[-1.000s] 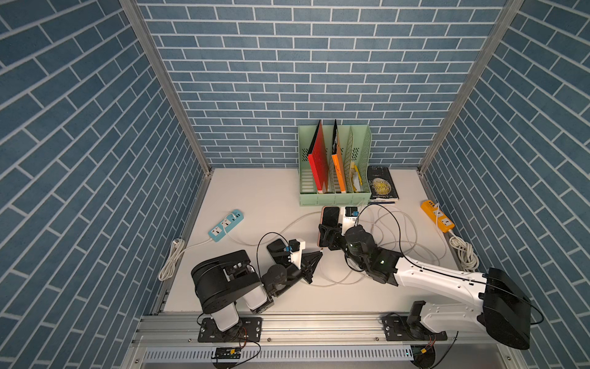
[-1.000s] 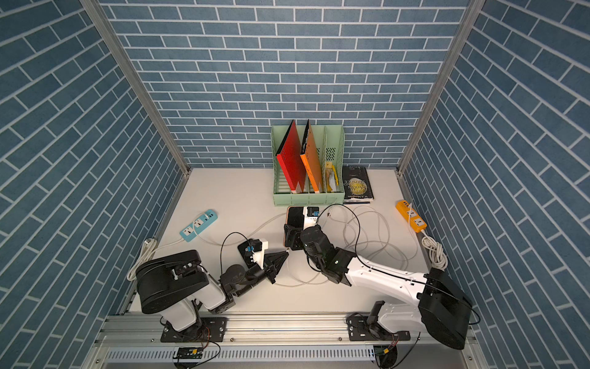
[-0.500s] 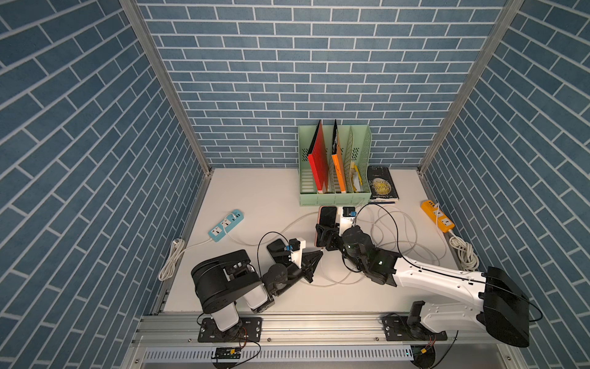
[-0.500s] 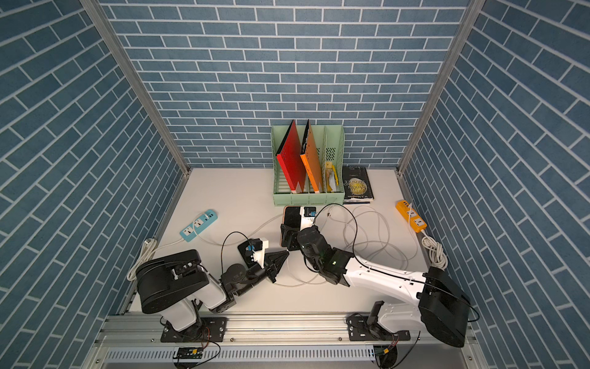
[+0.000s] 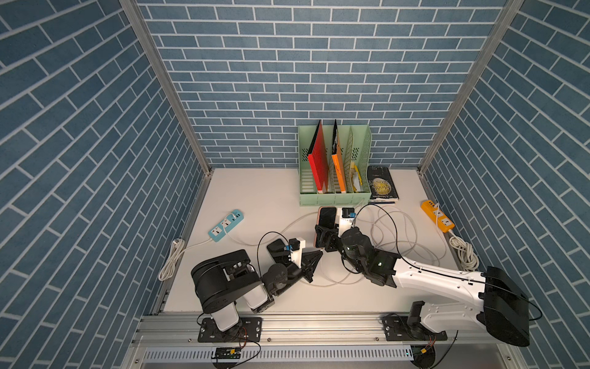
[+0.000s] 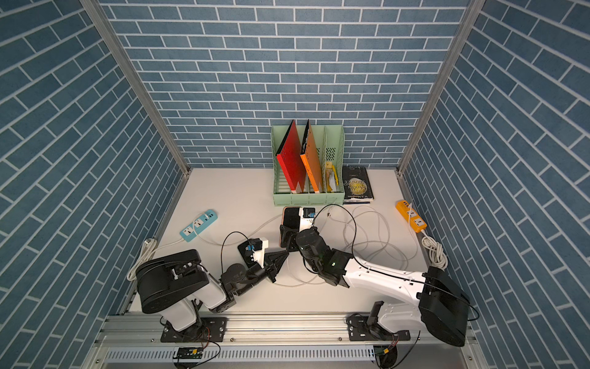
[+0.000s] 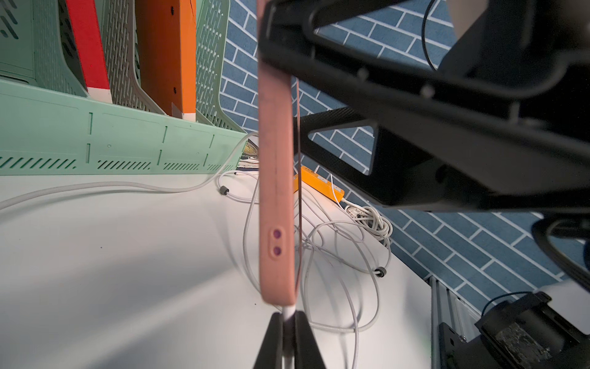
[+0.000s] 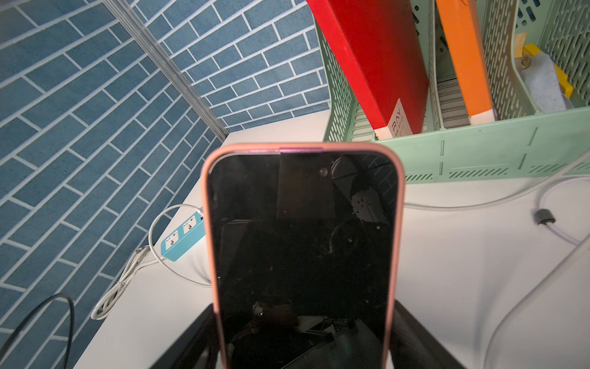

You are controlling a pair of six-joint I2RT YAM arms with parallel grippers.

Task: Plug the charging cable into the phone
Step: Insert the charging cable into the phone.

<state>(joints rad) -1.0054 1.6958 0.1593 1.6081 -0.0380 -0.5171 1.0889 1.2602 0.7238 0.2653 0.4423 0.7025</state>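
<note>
Phone (image 8: 303, 255) clamped by right fingers (image 8: 415, 345); left fingers (image 7: 271, 338) closed on charging cable plug (image 7: 289, 311) at its port. Insertion step, seating unclear; next: straight aligned push.

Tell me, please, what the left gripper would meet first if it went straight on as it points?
The phone, at its bottom end: the left gripper, shut on the cable plug, aims straight at it; depth unclear.

White table (image 5: 255, 191) — green file rack (image 5: 335, 199), black book (image 5: 381, 185), blue power strip (image 5: 226, 225), orange power strip (image 5: 437, 219), looped white cable (image 7: 111, 184).
</note>
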